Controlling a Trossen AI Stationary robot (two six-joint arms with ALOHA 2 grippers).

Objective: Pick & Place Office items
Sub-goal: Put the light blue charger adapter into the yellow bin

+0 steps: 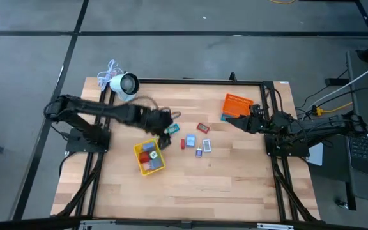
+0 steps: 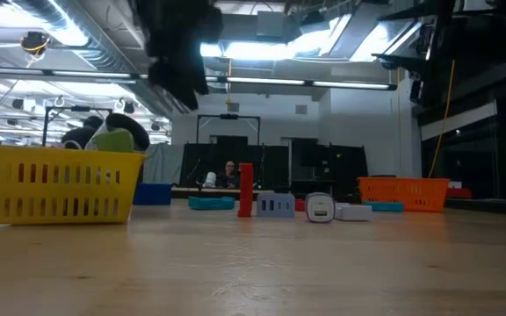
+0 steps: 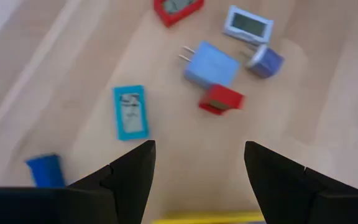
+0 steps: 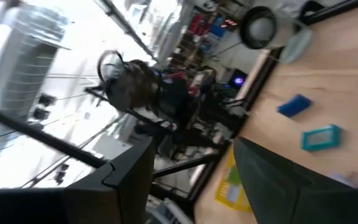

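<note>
Several small office items lie loose on the wooden table's middle: a teal flat piece (image 3: 131, 112), a blue block (image 3: 44, 169), a red block (image 3: 220, 99), a light blue plug piece (image 3: 211, 64) and a red piece (image 1: 202, 127). More items lie in the yellow tray (image 1: 149, 157). My left gripper (image 3: 197, 149) hangs open above the table, between the yellow tray and the loose items (image 1: 166, 124), with nothing between its fingers. My right gripper (image 1: 251, 119) stands open and empty at the right, beside the orange tray (image 1: 237, 105).
A white round device with a cord (image 1: 125, 84) sits at the table's far left corner. In the low view the yellow tray (image 2: 60, 184) stands near left and the orange tray (image 2: 402, 193) far right. Bare wood lies along the near edge (image 1: 197, 198).
</note>
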